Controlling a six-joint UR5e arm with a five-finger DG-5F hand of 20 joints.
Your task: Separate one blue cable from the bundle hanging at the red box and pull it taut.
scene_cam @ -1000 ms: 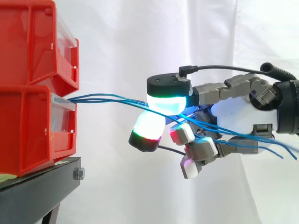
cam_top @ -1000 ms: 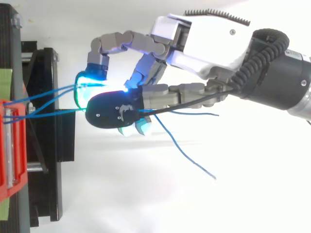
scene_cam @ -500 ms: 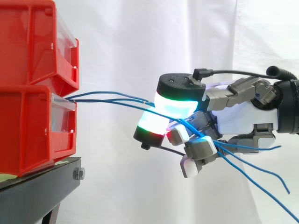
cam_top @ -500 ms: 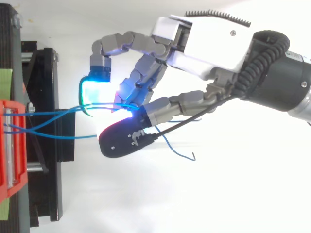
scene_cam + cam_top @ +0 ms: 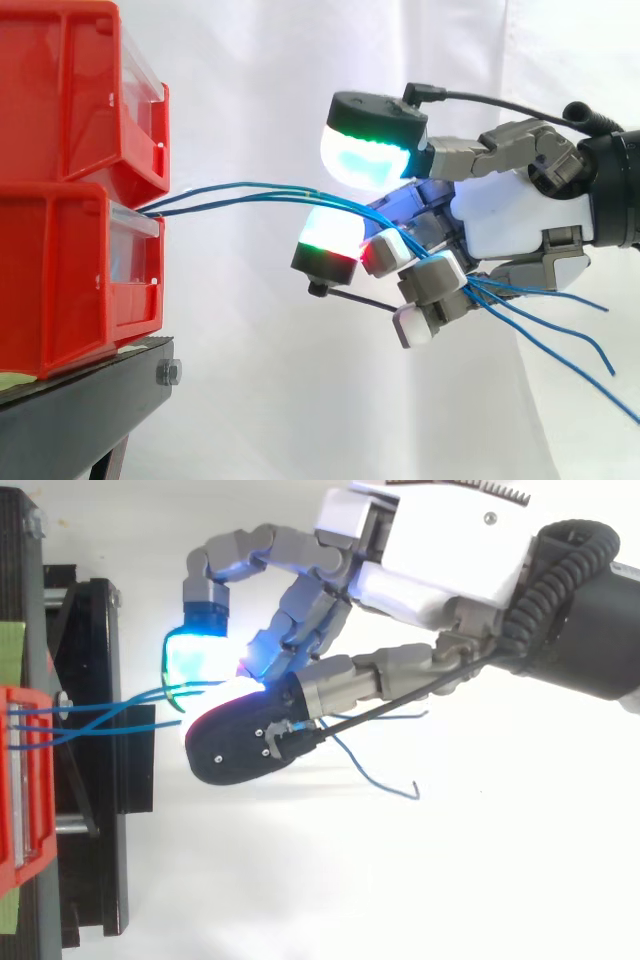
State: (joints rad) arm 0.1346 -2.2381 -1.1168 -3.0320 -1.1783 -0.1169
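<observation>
Blue cables (image 5: 240,192) run from red bin (image 5: 80,270) through the hand's (image 5: 510,215) curled fingers (image 5: 335,240), which enclose them.

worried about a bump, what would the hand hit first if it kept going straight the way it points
Most likely the fronts of the stacked red bins, about where the blue cables come out. The hand points level at them, with only those cables between; depth is uncertain.

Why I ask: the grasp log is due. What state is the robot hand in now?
The robot hand: closed, fingers curled round the blue cables.
</observation>
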